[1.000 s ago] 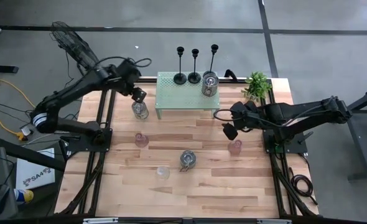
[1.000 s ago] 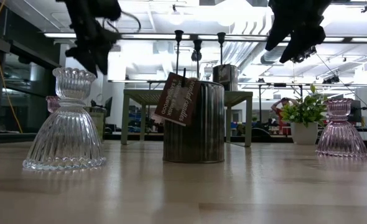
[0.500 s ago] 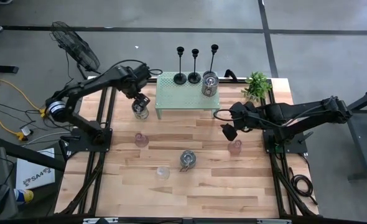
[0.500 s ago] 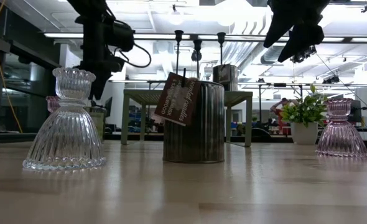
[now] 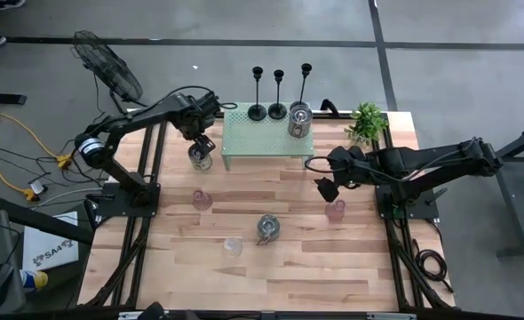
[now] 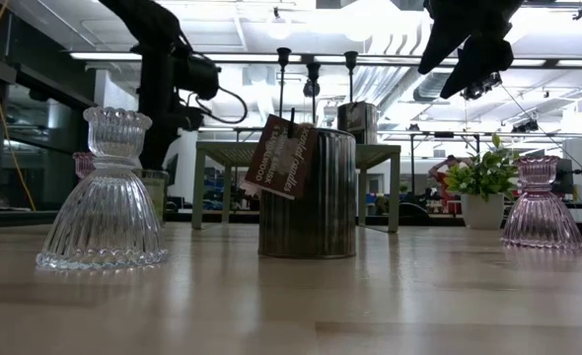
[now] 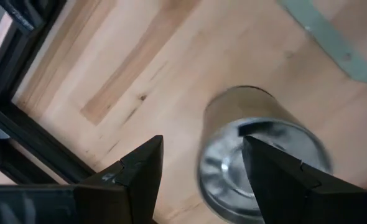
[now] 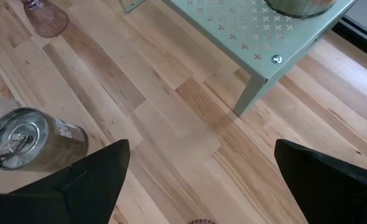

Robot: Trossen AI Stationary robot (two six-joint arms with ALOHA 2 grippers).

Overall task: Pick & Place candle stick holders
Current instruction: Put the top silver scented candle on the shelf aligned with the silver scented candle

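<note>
My left gripper (image 5: 201, 142) is open and points down just above a squat silvery jar (image 5: 200, 159) that stands on its base left of the shelf. In the left wrist view the jar's metal lid (image 7: 258, 162) lies below the fingers, toward one finger. My right gripper (image 5: 327, 188) is open and empty, above the table near a pink glass cup (image 5: 336, 211). Three black candlesticks (image 5: 278, 92) stand on the shelf. Another silvery jar (image 5: 299, 120) stands on the shelf. A third jar (image 5: 267, 228), with a tag, stands upright.
The pale green perforated shelf (image 5: 262, 133) stands at the far middle, a leafy plant (image 5: 367, 120) at the far right. A second pink cup (image 5: 202, 199) and a clear glass cup (image 5: 233, 245) stand on the wood. Dark frame rails (image 5: 146, 178) run along both table sides.
My left gripper has gone down toward the silvery jar beside the shelf, and the fingers now point more steeply down.
</note>
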